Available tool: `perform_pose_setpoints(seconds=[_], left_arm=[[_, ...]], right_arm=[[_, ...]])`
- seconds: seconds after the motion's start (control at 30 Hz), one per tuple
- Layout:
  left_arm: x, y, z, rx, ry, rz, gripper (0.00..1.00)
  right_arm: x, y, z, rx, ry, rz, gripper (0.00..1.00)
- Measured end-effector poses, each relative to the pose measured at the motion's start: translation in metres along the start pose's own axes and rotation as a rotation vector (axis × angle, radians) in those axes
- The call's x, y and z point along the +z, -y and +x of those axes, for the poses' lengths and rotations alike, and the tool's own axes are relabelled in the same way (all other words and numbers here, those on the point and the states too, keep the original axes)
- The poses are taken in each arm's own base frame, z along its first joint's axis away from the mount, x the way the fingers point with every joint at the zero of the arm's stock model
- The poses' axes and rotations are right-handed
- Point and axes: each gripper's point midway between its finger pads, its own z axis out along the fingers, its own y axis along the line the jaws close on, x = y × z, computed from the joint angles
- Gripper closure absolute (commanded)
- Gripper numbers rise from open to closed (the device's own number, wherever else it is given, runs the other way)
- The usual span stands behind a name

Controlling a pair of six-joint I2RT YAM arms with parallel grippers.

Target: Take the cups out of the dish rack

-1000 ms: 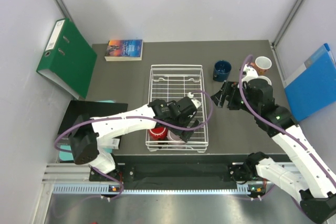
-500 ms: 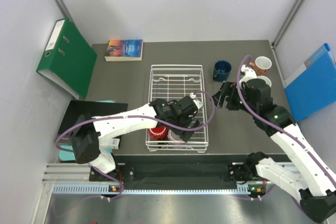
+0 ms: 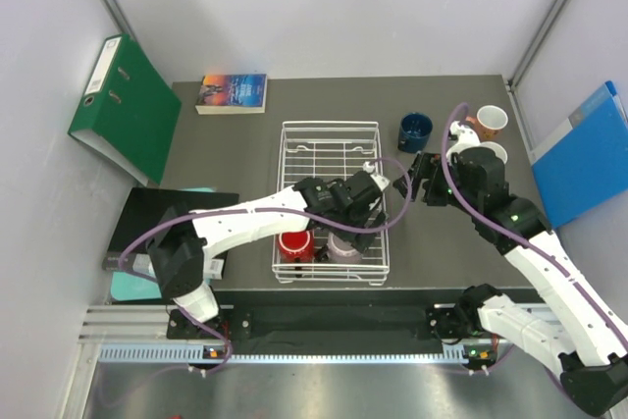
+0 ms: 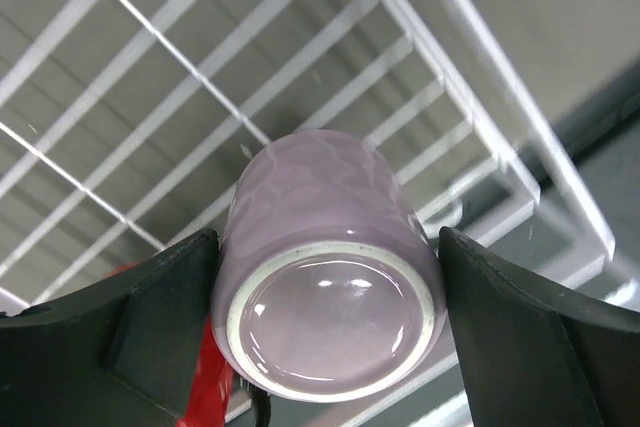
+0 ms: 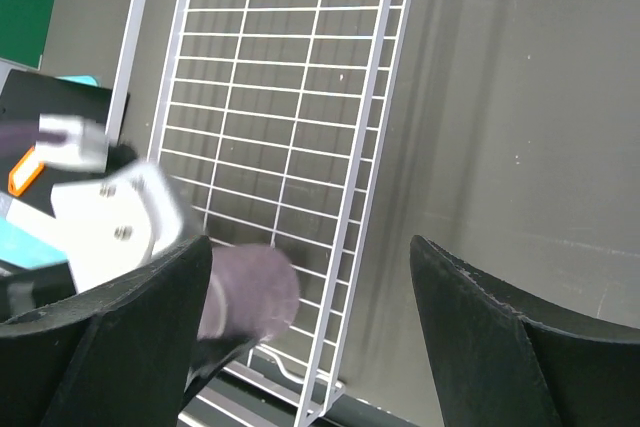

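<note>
The left gripper (image 4: 328, 247) is pinching the upturned pale mauve mug (image 4: 320, 192), base facing its wrist, while the spread, empty right gripper (image 5: 310, 292) is hovering beside the dish rack (image 5: 385, 97).

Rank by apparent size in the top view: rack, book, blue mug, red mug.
1. Rack
2. Book
3. Blue mug and red mug: they look about the same size, so I can't rank them.
</note>
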Motion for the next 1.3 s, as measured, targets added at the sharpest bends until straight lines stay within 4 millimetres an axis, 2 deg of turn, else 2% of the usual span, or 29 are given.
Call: perform_pose_setpoints(seconds=[0.27,0.43,0.47,0.5,0.57,0.6,0.67,0.73,0.8,0.87,1.03,1.3], left_arm=[[0.024,-0.015,-0.054,-0.134,0.097,-0.065,1.0],[0.033,-0.04,-0.08,-0.238,0.161,-0.094,1.0],[0.034,-0.047,-0.083,-0.258,0.17,-0.102,0.96],[0.036,-0.054,-0.088,-0.278,0.182,-0.109,0.84],[0.036,-0.065,-0.095,-0.307,0.202,-0.12,0.71],[0.037,-0.069,-0.097,-0.318,0.209,-0.126,0.45],[0.037,-0.077,-0.1,-0.329,0.218,-0.141,0.23],[0.037,-0.079,-0.1,-0.331,0.219,-0.147,0.07],[0.036,-0.079,-0.1,-0.327,0.222,-0.155,0.01],[0.036,-0.078,-0.099,-0.328,0.218,-0.152,0.01],[0.04,-0.081,-0.079,-0.327,0.152,-0.169,0.01],[0.038,-0.082,-0.072,-0.329,0.129,-0.18,0.01]], right_arm=[[-0.002,0.0,-0.002,0.0,0.011,0.002,0.21],[-0.005,0.001,-0.003,0.0,0.02,0.002,0.2],[-0.005,0.001,-0.003,0.0,0.02,0.003,0.2],[-0.006,0.001,-0.003,-0.001,0.02,0.004,0.2],[-0.006,0.001,-0.003,-0.001,0.021,0.005,0.2],[-0.006,0.001,-0.003,-0.001,0.021,0.004,0.21],[-0.006,0.001,-0.003,-0.002,0.021,0.005,0.2],[-0.006,0.002,-0.002,-0.005,0.017,0.007,0.2],[-0.006,0.003,-0.001,-0.009,0.013,0.011,0.2],[-0.007,0.003,0.0,-0.009,0.01,0.014,0.2],[-0.006,0.004,0.0,-0.009,0.009,0.015,0.2],[-0.003,0.005,0.002,-0.009,-0.003,0.021,0.2]])
